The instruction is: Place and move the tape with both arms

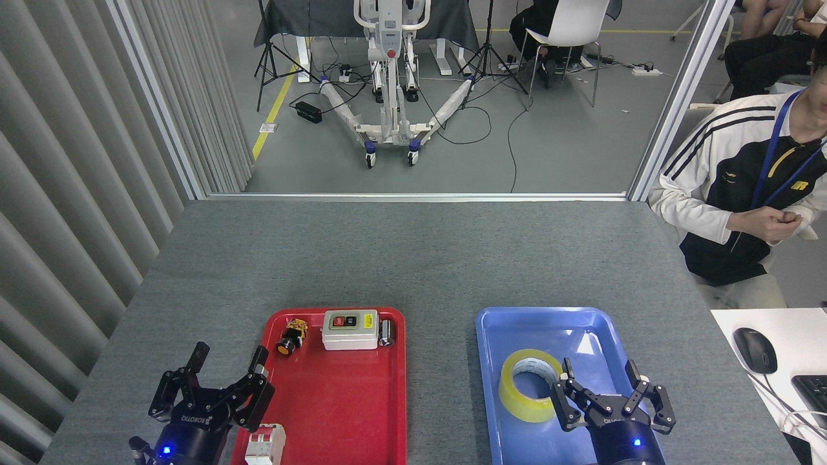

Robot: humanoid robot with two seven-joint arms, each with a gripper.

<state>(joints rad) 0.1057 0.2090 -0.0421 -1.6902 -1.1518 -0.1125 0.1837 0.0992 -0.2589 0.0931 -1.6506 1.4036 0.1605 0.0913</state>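
Left hand hangs spread at the red tray's near-left edge, empty. Over in the blue tray the tape lies flat, and the right hand sits just beside it, fingers splayed, gripping nothing.

one view only, from the robot's head: it looks forward and down over the table, fairly close, both arms entering at the bottom edge; past the far edge the floor runs on, its distant clutter plainly in view
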